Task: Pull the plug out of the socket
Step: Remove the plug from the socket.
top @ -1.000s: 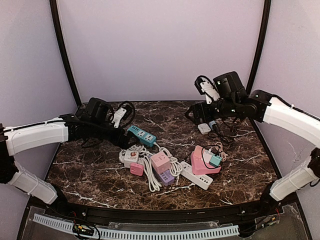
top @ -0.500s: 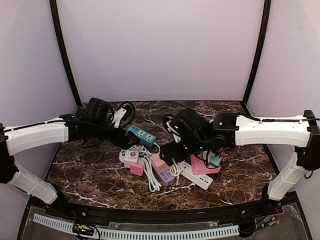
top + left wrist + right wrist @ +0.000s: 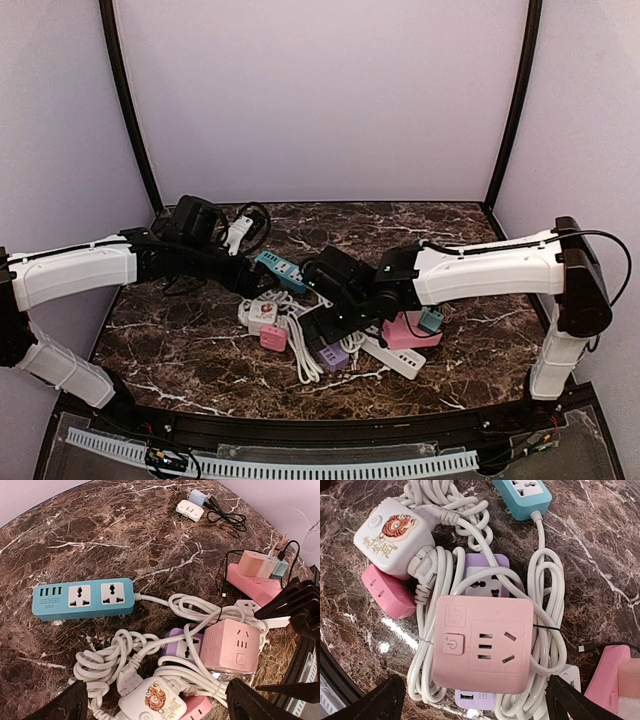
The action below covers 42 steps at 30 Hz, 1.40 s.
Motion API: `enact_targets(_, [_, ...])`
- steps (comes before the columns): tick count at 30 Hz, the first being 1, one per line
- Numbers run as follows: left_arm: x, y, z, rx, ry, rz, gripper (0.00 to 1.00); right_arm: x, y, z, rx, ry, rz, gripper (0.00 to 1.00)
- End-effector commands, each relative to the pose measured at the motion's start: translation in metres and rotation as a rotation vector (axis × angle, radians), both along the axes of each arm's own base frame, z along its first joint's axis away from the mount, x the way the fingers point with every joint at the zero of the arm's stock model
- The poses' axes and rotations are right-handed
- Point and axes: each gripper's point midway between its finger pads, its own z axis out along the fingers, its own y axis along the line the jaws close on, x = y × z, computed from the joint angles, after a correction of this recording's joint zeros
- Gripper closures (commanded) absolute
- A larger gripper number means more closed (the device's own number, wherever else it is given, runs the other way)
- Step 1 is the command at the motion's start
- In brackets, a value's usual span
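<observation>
Tangle mid-table (image 3: 190,350): pink cube socket (image 3: 482,642) stacked on purple socket (image 3: 487,572), white cord (image 3: 546,630) looped round both. Right gripper (image 3: 477,702) spread wide directly above, touching nothing. At 10 o'clock, tiger-print white cube (image 3: 392,532) w/ white plug (image 3: 427,562) in its side. Beyond, at 11, teal strip (image 3: 82,599). Left gripper (image 3: 160,705) likewise spread, empty.

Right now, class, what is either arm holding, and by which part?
Nothing. Both arms' jaws stand open and empty, the right above the pink cube.
</observation>
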Motion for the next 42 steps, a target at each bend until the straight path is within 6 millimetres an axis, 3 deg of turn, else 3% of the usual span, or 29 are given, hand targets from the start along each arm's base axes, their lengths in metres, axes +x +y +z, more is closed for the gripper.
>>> enact_targets(1, [-0.005, 0.003, -0.009, 0.010, 0.038, -0.002, 0.04, 0.002, 0.015, -0.005, 0.010, 0.008, -0.004, 0.05])
enact_targets(15, [-0.007, 0.001, -0.012, 0.005, 0.057, -0.009, 0.04, 0.018, 0.009, -0.025, -0.016, 0.030, -0.080, 0.23])
enact_targets(20, [-0.007, 0.000, -0.013, 0.003, 0.062, -0.008, 0.04, 0.022, 0.006, -0.027, -0.013, 0.032, -0.106, 0.41])
enact_targets(24, [-0.007, 0.000, -0.014, 0.005, 0.063, -0.008, 0.04, 0.025, -0.001, -0.025, 0.004, 0.037, -0.140, 0.65])
enact_targets(27, [-0.007, 0.000, -0.015, 0.005, 0.068, -0.009, 0.04, 0.026, -0.004, -0.024, 0.040, 0.052, -0.151, 0.76])
enact_targets(37, [-0.007, 0.000, -0.017, 0.007, 0.072, -0.010, 0.05, 0.025, -0.003, -0.014, 0.178, 0.095, -0.147, 1.00])
enact_targets(42, [-0.008, -0.002, -0.019, 0.006, 0.081, -0.014, 0.05, 0.024, -0.003, -0.005, 0.218, 0.078, -0.135, 1.00])
